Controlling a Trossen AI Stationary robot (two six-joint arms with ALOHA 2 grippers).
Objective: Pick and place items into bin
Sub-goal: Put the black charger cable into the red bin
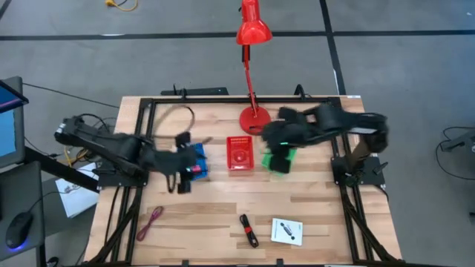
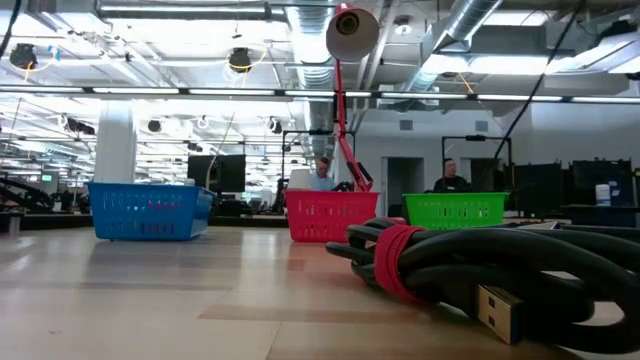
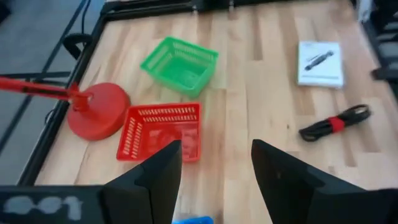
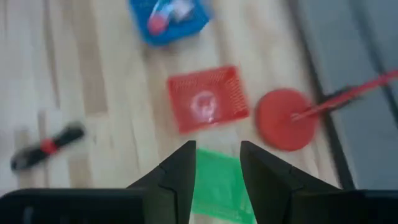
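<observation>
Left gripper (image 1: 180, 180) hangs over blue bin (image 1: 197, 161), centre-left of high view, fingers apart & empty. Right gripper (image 1: 277, 162) over green bin (image 1: 283, 160), also spread, nothing held.

Remaining items, bottom of frame:
- Maroon cord (image 1: 149, 222): floppy, light; pinch mid-bundle.
- Black USB cable with red strap: coiled; grab across the middle.
- White card (image 1: 286, 231): flat, slippery; take by an edge.

Red bin (image 1: 240, 153) has something pale inside; blue bin holds small bits.

Left gripper (image 1: 180, 165) hangs over the blue bin (image 1: 197, 162); right gripper (image 1: 275, 158) over the green bin (image 1: 281, 162); red bin (image 1: 240, 153) between.
</observation>
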